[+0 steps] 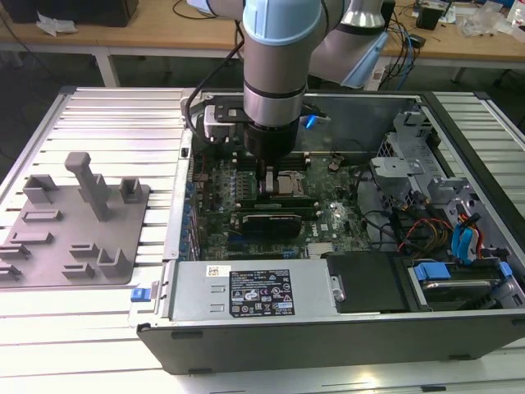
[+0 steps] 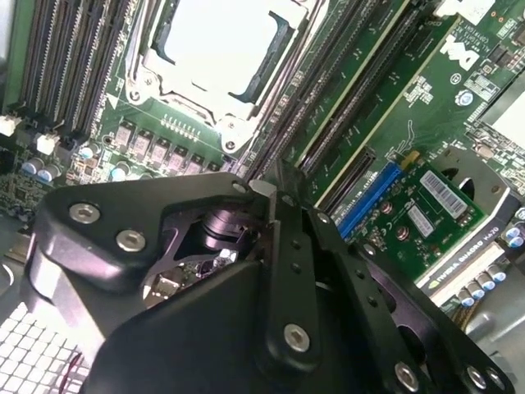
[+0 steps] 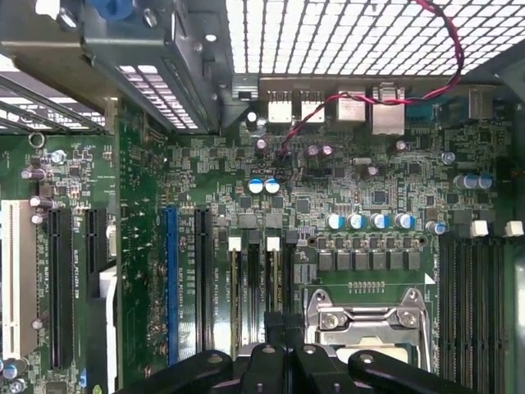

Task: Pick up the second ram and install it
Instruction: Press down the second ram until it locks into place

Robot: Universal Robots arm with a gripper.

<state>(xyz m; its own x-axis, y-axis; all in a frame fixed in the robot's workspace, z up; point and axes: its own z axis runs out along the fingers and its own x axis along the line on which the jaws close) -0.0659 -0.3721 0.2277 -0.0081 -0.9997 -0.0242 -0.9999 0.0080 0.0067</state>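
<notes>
Black tool [image 1: 269,182] clenched, lowered into open grey computer case [image 1: 328,336] on slatted metal desk [image 1: 98,123]. Fingertips drawn together over long black memory slots [image 3: 254,279], just beside square metal CPU socket [image 3: 369,328]. Thin dark edge [image 2: 277,174] between them, lined up with the slots' long axis; cannot tell whether it is the long green ram stick.

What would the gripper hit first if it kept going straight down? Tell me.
Probably the memory slots beside the CPU socket: the gripper points down at the motherboard there. The gap left is unclear.
</notes>
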